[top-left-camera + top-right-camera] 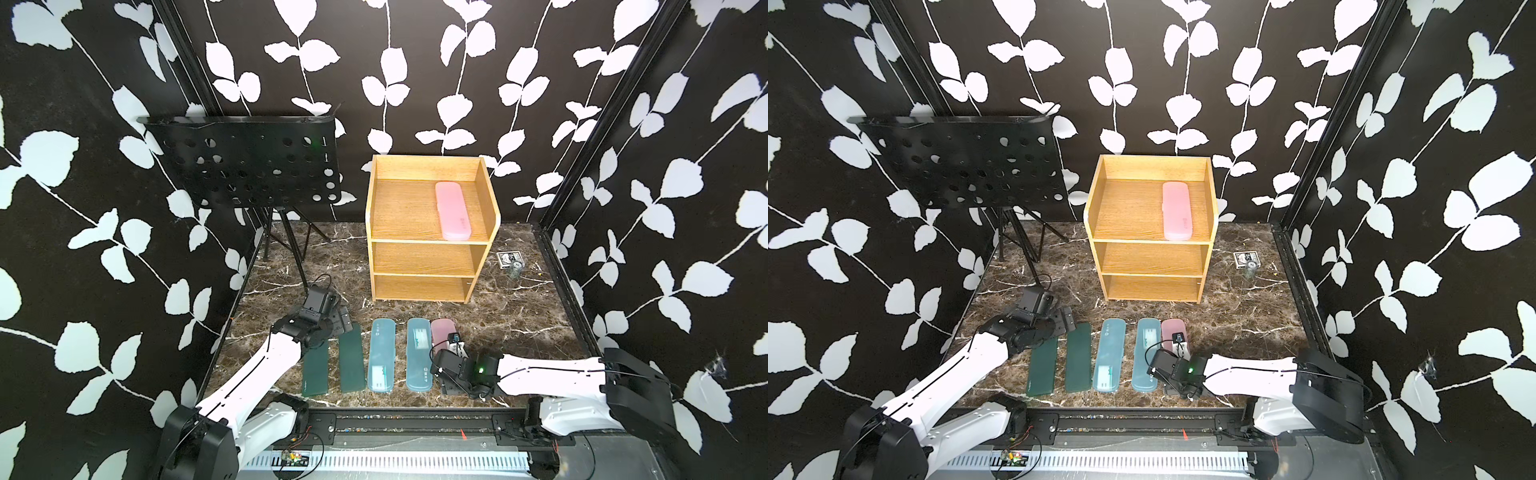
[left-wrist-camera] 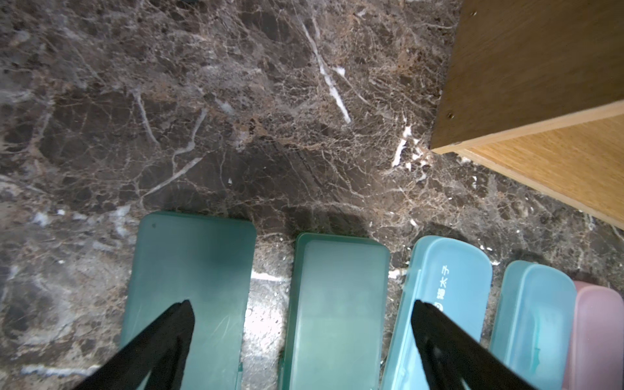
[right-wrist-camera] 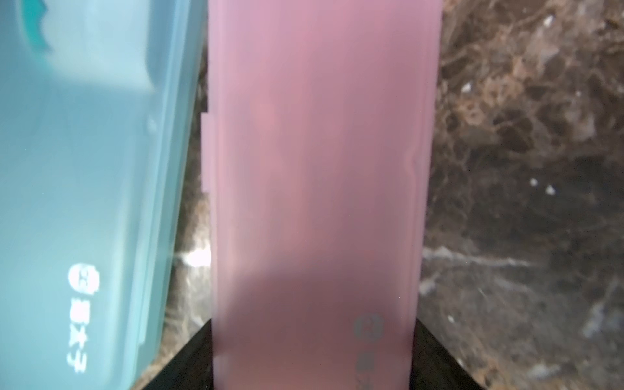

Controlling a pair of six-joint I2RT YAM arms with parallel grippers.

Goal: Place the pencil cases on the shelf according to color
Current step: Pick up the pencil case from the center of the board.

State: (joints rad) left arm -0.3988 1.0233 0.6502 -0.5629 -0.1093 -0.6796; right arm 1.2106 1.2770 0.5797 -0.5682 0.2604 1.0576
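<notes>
Six pencil cases show in both top views. One pink case (image 1: 452, 210) lies on the top tier of the wooden shelf (image 1: 432, 241), close to its right side wall. The other five lie side by side in a row on the marble surface (image 1: 519, 332) in front of the shelf. From the left these are two dark green cases (image 1: 316, 372) (image 1: 352, 359), two light blue cases (image 1: 381, 357) (image 1: 419, 355) and a second pink case (image 1: 441, 330). The left jaws stand wide open above the far ends of the green cases. The right jaws straddle the second pink case, one at each long edge; whether they press on it I cannot tell. A black perforated music stand (image 1: 249, 162) stands left of the shelf.
</notes>
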